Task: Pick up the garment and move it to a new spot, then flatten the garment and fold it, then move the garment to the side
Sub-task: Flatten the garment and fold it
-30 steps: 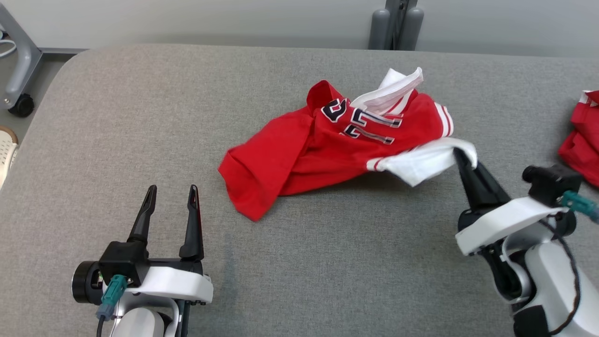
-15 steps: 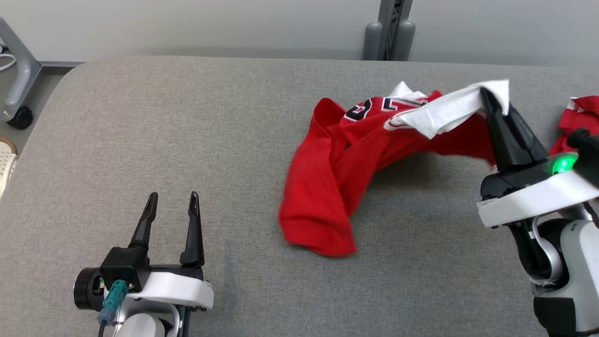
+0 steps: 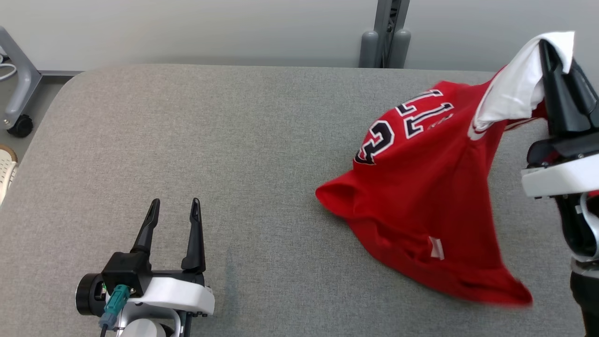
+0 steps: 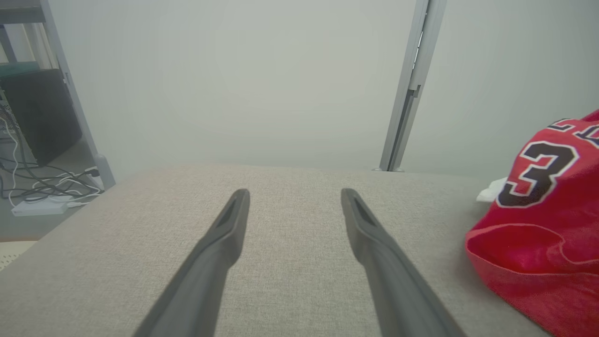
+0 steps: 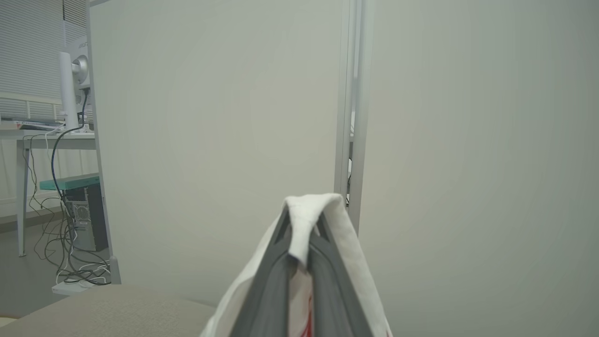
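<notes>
The garment (image 3: 421, 196) is a red jersey with dark, white-edged numbers and white sleeves. It hangs by one white sleeve from my right gripper (image 3: 552, 44), which is shut on that sleeve at the upper right of the head view. Its lower hem trails on the grey table (image 3: 234, 140). In the right wrist view the white cloth (image 5: 306, 224) drapes over my right gripper (image 5: 302, 220). My left gripper (image 3: 174, 206) stands open at the lower left, far from the jersey. The left wrist view has the garment (image 4: 543, 224) at its right, beside the open left gripper (image 4: 295, 196).
A grey post (image 3: 383, 32) rises behind the table's far edge. A wheeled frame leg (image 3: 18, 93) stands off the table's left corner. Cables and a power strip (image 4: 42, 206) lie on the floor to the left.
My right gripper has lifted the sleeve up and to the right, and the jersey has risen off the table and swung right with it. The left gripper has stayed put. The camera has tilted slightly.
</notes>
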